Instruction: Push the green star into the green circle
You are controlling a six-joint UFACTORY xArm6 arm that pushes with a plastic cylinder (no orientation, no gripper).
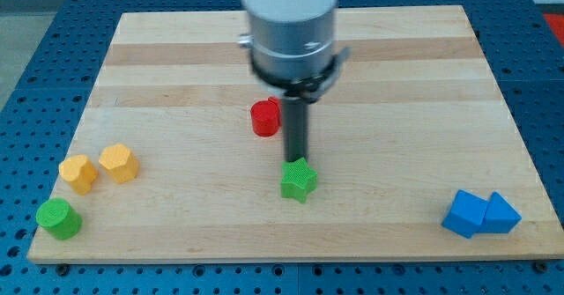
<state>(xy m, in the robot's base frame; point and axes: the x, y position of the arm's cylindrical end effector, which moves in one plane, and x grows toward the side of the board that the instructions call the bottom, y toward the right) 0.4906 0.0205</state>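
The green star [300,180] lies on the wooden board [397,110] a little below the middle. My tip [296,159] stands right at the star's upper edge, touching or nearly touching it. The green circle [58,218], a round green block, sits near the board's bottom left corner, far to the view's left of the star.
A red round block [264,118] sits just left of the rod, above the star. Two yellow blocks [78,173] [118,163] lie above the green circle at the left. Two blue blocks [465,212] [499,214] touch each other at the bottom right.
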